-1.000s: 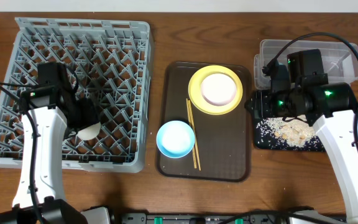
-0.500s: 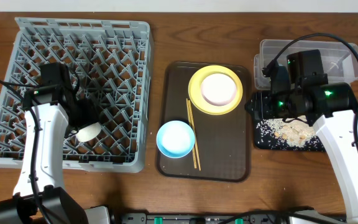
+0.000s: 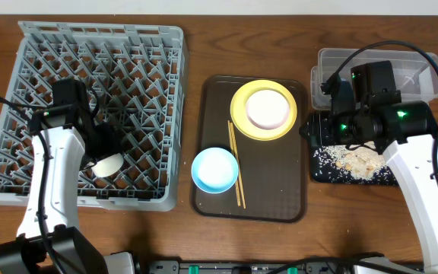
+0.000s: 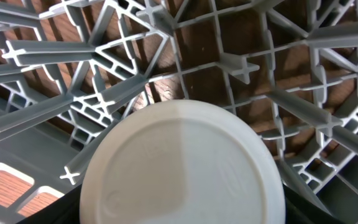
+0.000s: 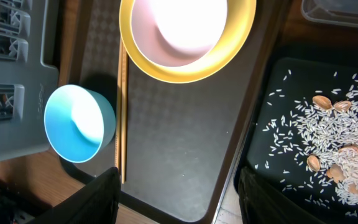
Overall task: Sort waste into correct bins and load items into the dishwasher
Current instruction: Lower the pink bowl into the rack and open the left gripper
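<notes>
Overhead only: both arms at once, left claw (image 3: pixel 101 151) low inside grey dish rack (image 3: pixel 101 30), right claw (image 3: pixel 310 129) over the seam between brown serving tray (image 3: pixel 249 194) and black tray (image 3: pixel 322 173)

Left wrist only: flat underside of small white cup (image 4: pixel 182 165) filling the space between the jaws, pinched from both sides; rack lattice just beyond it, wood showing through

Right wrist only: jaws part open, hanging over the seam between brown tray and black tray

Containers, placed from right claw:
- straight ahead, on brown tray: yellow plate (image 5: pixel 185 74) with cream-white bowl (image 5: pixel 185 25) sitting in it
- ahead, toward rack side: light blue bowl (image 5: pixel 79 121), chopsticks (image 5: pixel 122 118) lying just beside it
- to the other side: black tray holding rice-like scraps (image 5: pixel 328 143), white grains with a few beige bits
- beyond black tray: clear tub (image 3: pixel 401 65), contents not readable behind the arm
</notes>
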Motion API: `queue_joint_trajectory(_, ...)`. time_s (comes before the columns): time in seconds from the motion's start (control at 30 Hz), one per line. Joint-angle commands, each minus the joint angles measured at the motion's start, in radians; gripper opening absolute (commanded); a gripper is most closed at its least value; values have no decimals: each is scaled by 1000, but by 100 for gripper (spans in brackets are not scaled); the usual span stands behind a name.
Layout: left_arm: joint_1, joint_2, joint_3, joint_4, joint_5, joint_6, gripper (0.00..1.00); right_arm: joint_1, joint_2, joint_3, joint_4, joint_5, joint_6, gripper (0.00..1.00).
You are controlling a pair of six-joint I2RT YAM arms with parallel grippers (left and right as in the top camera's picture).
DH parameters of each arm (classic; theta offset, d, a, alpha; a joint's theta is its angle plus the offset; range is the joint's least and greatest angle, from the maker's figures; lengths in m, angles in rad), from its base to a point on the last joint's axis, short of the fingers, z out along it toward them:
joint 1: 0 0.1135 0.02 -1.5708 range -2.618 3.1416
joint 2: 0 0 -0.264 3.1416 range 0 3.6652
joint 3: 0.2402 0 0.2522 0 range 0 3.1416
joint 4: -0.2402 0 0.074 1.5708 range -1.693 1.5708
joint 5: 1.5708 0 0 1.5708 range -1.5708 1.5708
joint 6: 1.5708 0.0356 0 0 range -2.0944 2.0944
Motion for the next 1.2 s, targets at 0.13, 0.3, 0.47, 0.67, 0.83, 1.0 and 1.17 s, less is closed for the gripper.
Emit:
queue_joint_trajectory(0.13, 2, 13, -5, -51, 5, -9, 58, -8, -6, 12, -1, 3, -11, 59)
queue_joint_trajectory(0.3, 2, 13, -5, -51, 40, -9, 80, -8, -6, 12, -1, 3, -11, 59)
queue_joint_trajectory(0.47, 2, -3, -4, -66, 46, -9, 85, -8, -6, 12, -1, 3, -11, 59)
queue_joint_trajectory(0.67, 2, -86, 0, -70, 47, -10, 86, -8, -6, 12, -1, 3, -11, 60)
queue_joint_trajectory(0.83, 2, -194, 0, -66, 148, -9, 86, -9, -6, 12, -5, 3, -17, 61)
queue_joint_trajectory(1.0, -42, -273, 0, -41, 349, 3, 86, -11, -6, 12, -25, 35, -27, 62)
queue_joint_trajectory(1.17, -163, -299, 0, 13, 344, 14, 89, -55, -7, 13, -54, 137, 36, 66)
